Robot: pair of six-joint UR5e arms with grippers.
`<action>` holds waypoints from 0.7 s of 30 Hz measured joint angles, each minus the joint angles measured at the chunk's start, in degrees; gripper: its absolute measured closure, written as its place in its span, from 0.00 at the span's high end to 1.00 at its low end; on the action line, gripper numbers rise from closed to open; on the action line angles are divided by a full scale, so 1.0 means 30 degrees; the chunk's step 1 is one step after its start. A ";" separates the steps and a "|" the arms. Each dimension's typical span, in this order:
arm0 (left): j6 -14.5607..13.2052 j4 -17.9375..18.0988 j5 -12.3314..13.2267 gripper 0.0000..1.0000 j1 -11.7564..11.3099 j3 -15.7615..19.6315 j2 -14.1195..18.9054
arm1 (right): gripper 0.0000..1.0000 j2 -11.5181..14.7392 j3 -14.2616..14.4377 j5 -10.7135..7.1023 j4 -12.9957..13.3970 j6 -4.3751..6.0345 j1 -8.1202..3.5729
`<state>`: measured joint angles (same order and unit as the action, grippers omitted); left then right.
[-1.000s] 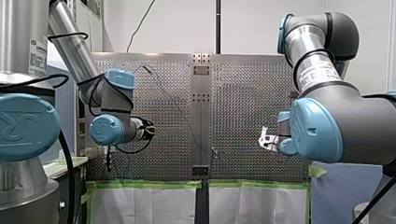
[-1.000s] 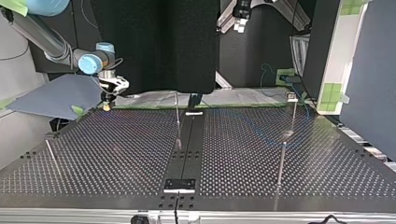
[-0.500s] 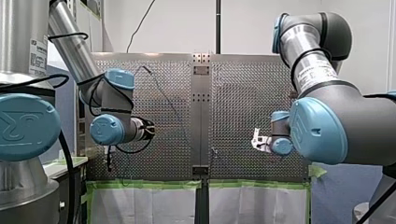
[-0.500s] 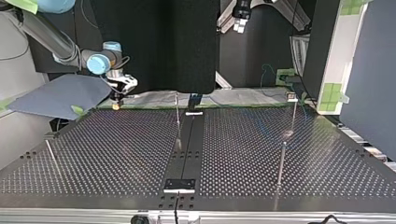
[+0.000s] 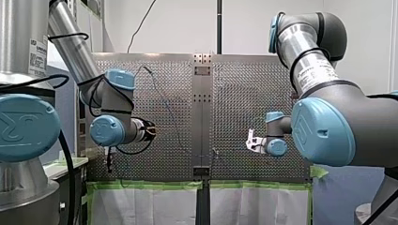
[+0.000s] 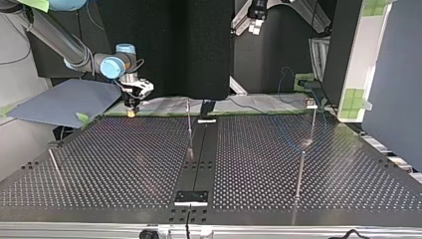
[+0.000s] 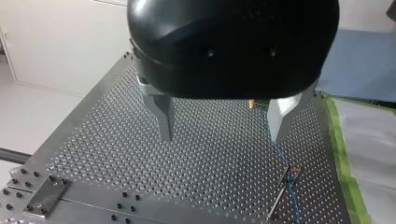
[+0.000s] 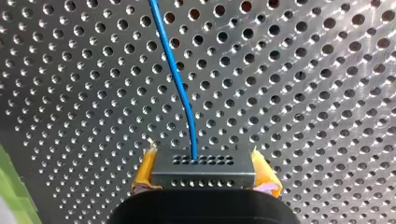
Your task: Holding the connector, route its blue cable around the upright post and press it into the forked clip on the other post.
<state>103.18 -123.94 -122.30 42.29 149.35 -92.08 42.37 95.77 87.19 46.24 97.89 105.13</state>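
Connector sat clamped in my right gripper. Front view: that gripper was at mid height in front of the upright perforated panel, right of centre, and the blue cable showed only as a thin dark line slanting off toward the far left. My left gripper hung at the view's left, well apart from the work, parked out of the way I'd judge. Top view: right gripper near the table's far edge at the view's left, yellow tips pointing down just above the plate. Slim metal upright posts stood well apart; which one bore the forked clip I could not tell. Left wrist view: metal fingers spread apart under a matte black housing, nothing between them. The cable ran past a thin post with a small orange-marked head. Right wrist view: connector was a small dark grey block with two rows of holes, squeezed at its ends by yellow pads, likely so its face was left clear. The cable, thin and smooth, left the middle of that face and curved away over shiny perforated metal.
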 joint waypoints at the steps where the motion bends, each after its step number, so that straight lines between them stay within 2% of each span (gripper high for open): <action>1: 0.0000 0.0000 0.0001 0.98 0.0002 0.0001 -0.0001 | 0.00 0.0006 0.0000 0.0001 0.0039 -0.0006 0.0010; 6: 0.0000 0.0000 0.0000 0.98 0.0001 0.0007 -0.0009 | 0.00 0.0022 -0.0023 0.0004 0.0169 0.0032 0.0014; 9: 0.0000 0.0000 0.0000 0.98 0.0002 0.0009 -0.0010 | 0.00 0.0024 -0.0026 0.0004 0.0174 0.0194 -0.0001; 18: 0.0000 0.0005 0.0000 0.98 0.0002 0.0013 -0.0016 | 0.00 0.0020 -0.0049 -0.0056 0.0365 0.1205 -0.0188; 21: 0.0000 0.0003 0.0001 0.98 0.0006 0.0013 -0.0023 | 0.00 0.0018 -0.0090 -0.0089 0.0508 0.1435 -0.0263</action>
<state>103.18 -123.93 -122.29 42.31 149.39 -92.15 42.42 95.50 86.92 47.77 102.20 104.34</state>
